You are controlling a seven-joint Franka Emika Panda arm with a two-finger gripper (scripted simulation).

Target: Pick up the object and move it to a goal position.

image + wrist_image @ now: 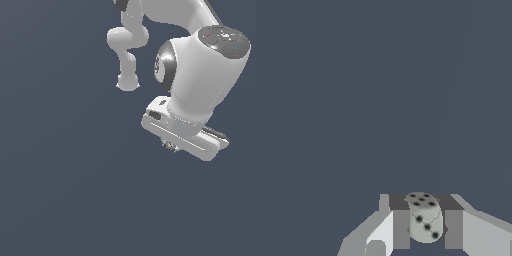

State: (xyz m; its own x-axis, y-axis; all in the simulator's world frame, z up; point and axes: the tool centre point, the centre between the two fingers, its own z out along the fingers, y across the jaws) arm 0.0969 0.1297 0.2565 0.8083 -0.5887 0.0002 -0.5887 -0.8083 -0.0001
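In the wrist view a pale grey die (425, 218) with black pips sits between my two fingers, which press on its two sides. My gripper (426, 225) is shut on the die and holds it above the plain dark floor. In the exterior view the white arm's big wrist and hand (186, 131) face the camera and hide the fingers; only a small speckled bit of the die (171, 146) peeks out under the hand. No goal marker shows in either view.
The white arm's elbow and links (128, 47) rise behind the hand in the exterior view. A flat dark blue-grey floor (65, 190) fills everything else.
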